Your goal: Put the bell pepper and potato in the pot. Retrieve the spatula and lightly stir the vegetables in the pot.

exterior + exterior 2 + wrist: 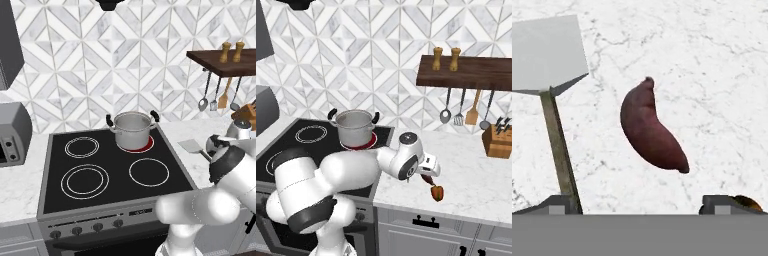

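- The pincer (639, 205) hangs over the marble tabletop (712, 60) with its tips spread wide and nothing between them.
- In the hand view the potato (652, 127), a dark reddish-brown tuber, lies straight ahead of the tips, toward 12 o'clock. Its long axis runs from about 11 o'clock to 5 o'clock, so I judge the jaws would want to close across that slant.
- The spatula (549, 60) lies at 10 o'clock from the potato, well apart, with the blade up and the handle trailing down toward the left tip.
- A sliver of orange-red at 4 o'clock by the right tip is probably the bell pepper (747, 201).
- The right base view shows what the hand view cannot: the bell pepper (437, 192) near the tabletop's front edge under the pincer (428, 176), and the pot (355, 127) on the stove's rear burner, off toward 10 o'clock.
- The left base view shows the pot (133, 130) looking empty so far, with the spatula (192, 146) at 3 o'clock from it.
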